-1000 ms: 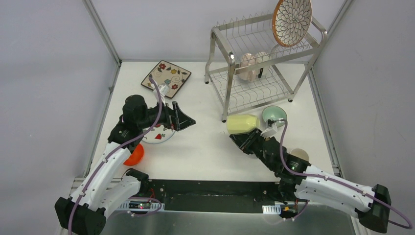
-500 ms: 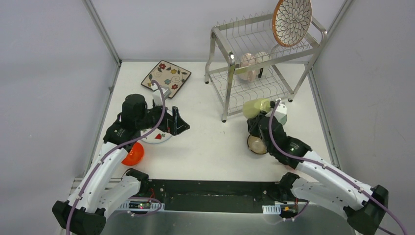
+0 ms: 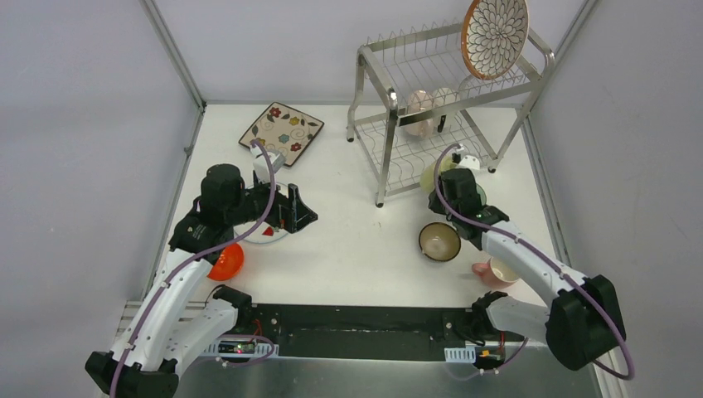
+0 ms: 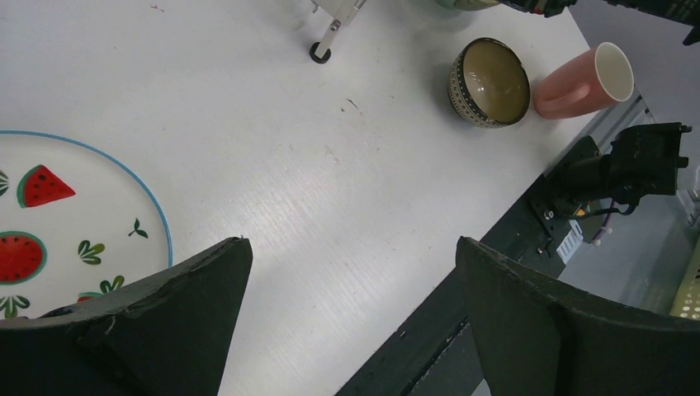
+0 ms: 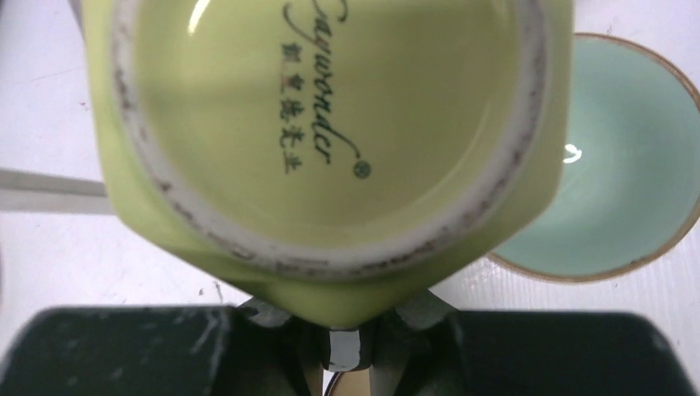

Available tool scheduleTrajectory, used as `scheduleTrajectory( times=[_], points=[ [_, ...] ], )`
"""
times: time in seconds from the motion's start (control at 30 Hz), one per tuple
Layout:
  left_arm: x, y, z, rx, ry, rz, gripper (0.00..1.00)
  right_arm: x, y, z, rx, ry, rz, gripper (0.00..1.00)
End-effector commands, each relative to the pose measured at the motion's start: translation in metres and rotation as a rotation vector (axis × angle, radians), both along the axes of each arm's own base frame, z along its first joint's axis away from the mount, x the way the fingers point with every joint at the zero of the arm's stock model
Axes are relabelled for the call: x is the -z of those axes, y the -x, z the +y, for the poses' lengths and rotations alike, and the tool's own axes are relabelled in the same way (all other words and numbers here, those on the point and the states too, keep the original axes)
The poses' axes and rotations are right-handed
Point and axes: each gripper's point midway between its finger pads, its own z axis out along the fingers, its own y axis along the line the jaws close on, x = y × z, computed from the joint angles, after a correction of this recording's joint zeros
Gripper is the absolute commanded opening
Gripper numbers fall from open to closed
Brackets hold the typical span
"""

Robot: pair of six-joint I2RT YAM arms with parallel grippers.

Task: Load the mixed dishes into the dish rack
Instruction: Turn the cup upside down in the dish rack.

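Your left pincer [image 3: 300, 207] stands apart above the watermelon plate [image 4: 99, 223]. Your right pincer [image 5: 347, 330] is clamped on the yellow-green cup [image 5: 330, 107], dish rack [image 3: 385, 149] just ahead, mint bowl [image 5: 611, 148] to its right; I'd clear the front tube, then lower the cup gently onto the bottom wires. Its base shows a cursive mark ending "wonder" over Chinese characters

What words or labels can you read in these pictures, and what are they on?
"Eagwonder", or close to it, in script: underside of the yellow-green cup.
"®": beside it, same underside.
Chinese characters beneath the script: too small to read.
Nothing else readable in any view.
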Motion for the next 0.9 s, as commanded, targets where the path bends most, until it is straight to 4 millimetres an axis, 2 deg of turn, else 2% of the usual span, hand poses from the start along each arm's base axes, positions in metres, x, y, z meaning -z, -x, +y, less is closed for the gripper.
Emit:
scheduleTrajectory(
  times=[0.0, 0.27, 0.53, 0.87],
  points=[
    [-0.013, 0.0, 0.001, 0.003, -0.004, -0.066, 0.99, -0.068, -0.055, 0.011, -0.053, -0.043, -0.239, 0.0],
    [-0.013, 0.001, 0.003, -0.003, -0.008, -0.073, 0.99, -0.061, -0.092, 0.003, -0.108, 0.131, -0.21, 0.0],
    [-0.015, 0.004, 0.003, 0.006, -0.002, -0.081, 0.99, -0.046, -0.116, -0.005, -0.134, 0.295, -0.145, 0.0],
    [-0.018, 0.007, 0.002, 0.011, -0.002, -0.094, 0.99, -0.041, -0.142, -0.009, -0.198, 0.468, -0.108, 0.0]
  ],
)
